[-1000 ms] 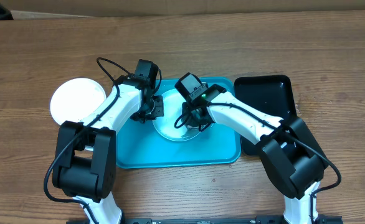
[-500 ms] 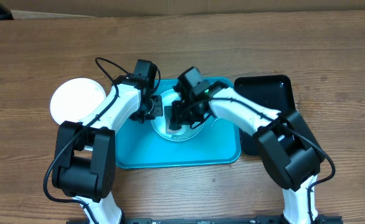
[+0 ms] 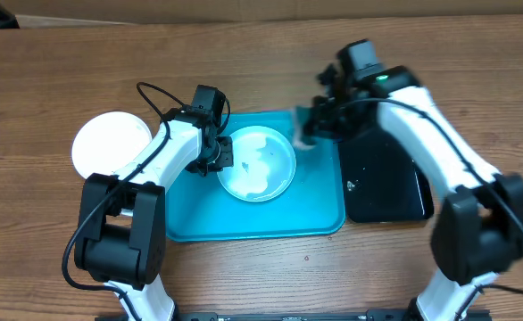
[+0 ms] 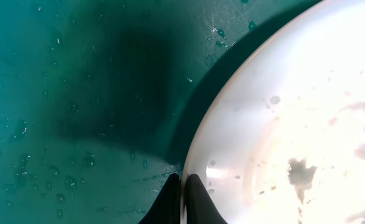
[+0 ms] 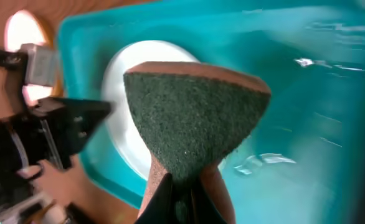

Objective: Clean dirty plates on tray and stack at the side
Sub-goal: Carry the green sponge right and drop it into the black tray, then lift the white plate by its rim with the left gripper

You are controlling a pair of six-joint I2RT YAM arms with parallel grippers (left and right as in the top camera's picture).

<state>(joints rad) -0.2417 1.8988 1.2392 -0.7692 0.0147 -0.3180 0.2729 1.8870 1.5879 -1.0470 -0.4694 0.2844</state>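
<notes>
Swinging clear of its scrubbing spot, the right pincer (image 5: 185,190) now hangs raised near the far right corner of the large turquoise plastic tray (image 3: 244,218), close to the edge it shares with the narrower glossy black tray (image 3: 386,178). A second ago it was pressed down on the small round pale plastic plate (image 3: 257,174). Its jaws are clamped narrow on a green scouring sponge (image 5: 192,118) with a brown backing, and the pad fans out above the fingertips. The plate lies flat in the middle of the turquoise tray, fully uncovered, with wet patches across its face. The left pincer (image 4: 182,193) has not shifted: it stays pinched tight on the plate's left rim, pinning it to the wet tray floor. A white round plate (image 3: 110,143) rests on the wooden table (image 3: 244,53) just off the tray's left edge, apart from it. The lifted sponge suggests one scrubbing pass is over. The left wrist view shows a faint grey smudge (image 4: 301,171) on the plate, but it probably won't get another wipe before it joins the white plate at the side.
</notes>
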